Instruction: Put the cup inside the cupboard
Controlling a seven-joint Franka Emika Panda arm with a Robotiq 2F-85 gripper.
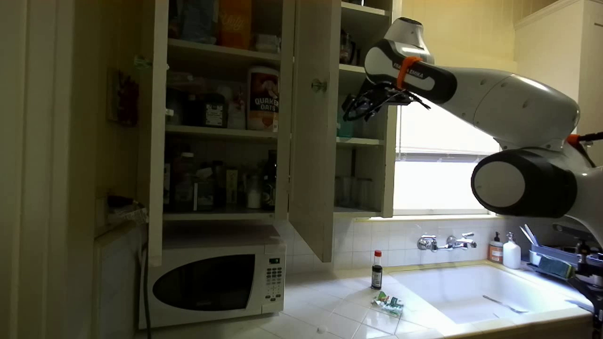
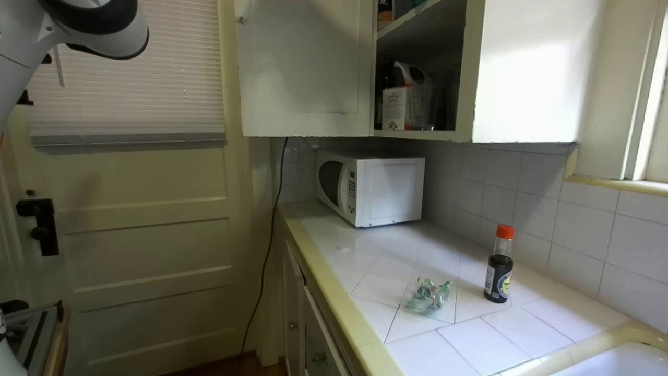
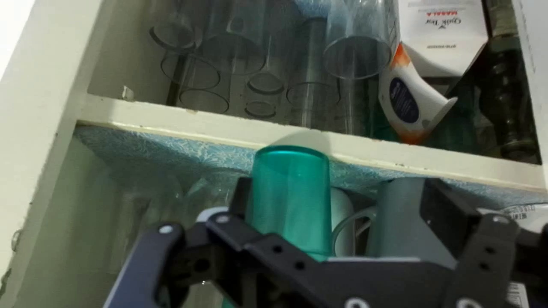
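A translucent teal cup (image 3: 291,196) stands at the front edge of a shelf in the white cupboard (image 3: 205,124). In an exterior view the cup (image 1: 345,126) is a small teal patch near the wrist. My gripper (image 3: 338,188) is open around that spot, its jaws wide apart. The cup lies within the gap, close beside the finger on the left of the wrist view; whether they touch I cannot tell. In an exterior view the cupboard (image 1: 221,132) has its doors swung open. The cup's lower part in the wrist view is hidden by the gripper.
Inside the gap, behind the cup, a grey mug (image 3: 398,214) stands near the opposite finger. Clear glasses (image 3: 235,47) and a white box (image 3: 445,38) fill the neighbouring shelf. An open door (image 1: 313,141) juts out near the wrist. Below are a microwave (image 1: 212,282) and sauce bottle (image 2: 499,277).
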